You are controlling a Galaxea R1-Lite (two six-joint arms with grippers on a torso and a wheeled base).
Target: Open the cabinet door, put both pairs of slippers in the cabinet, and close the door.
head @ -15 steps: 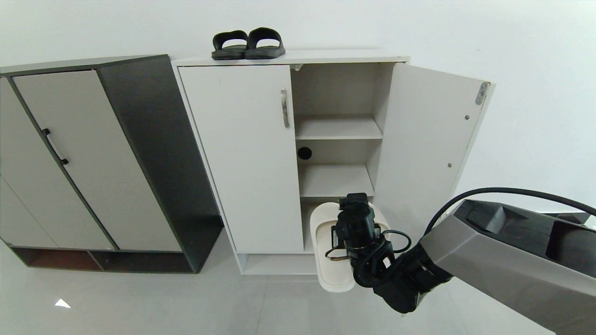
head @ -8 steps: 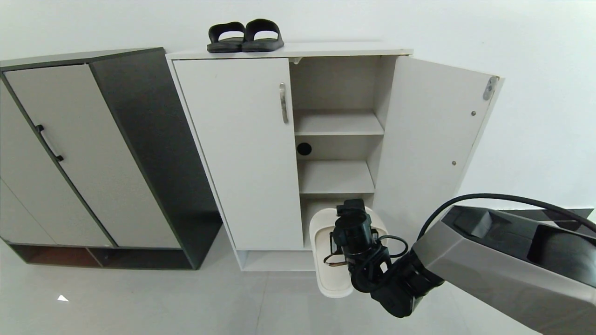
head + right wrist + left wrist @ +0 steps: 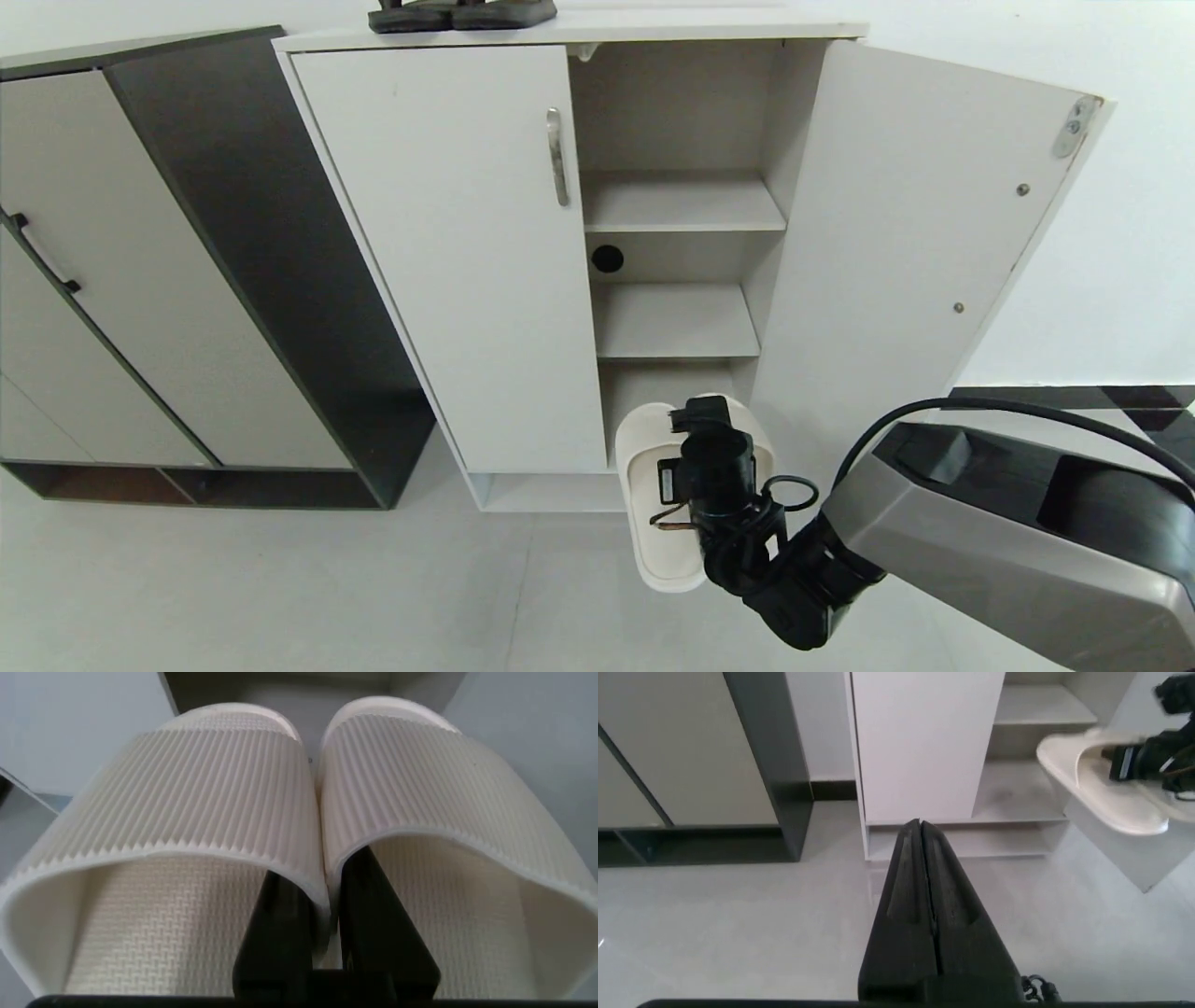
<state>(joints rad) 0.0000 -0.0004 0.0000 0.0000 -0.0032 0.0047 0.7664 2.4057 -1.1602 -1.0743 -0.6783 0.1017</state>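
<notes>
Left gripper (image 3: 922, 859): fingers pressed together, empty, in front of the cabinet (image 3: 448, 261). Black slippers (image 3: 462, 14): on the cabinet top, not yet stowed. White slippers (image 3: 649, 527): pinched by the right gripper (image 3: 322, 919) before the cabinet's bottom compartment. Door (image 3: 896, 233): open; closing outstanding.

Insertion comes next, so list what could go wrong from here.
1. The right gripper pinches the white slippers only by their adjoining inner edges; one could slide out.
2. The pair looks nearly as wide as the bottom compartment, so a toe may catch the closed door or the open door.
</notes>
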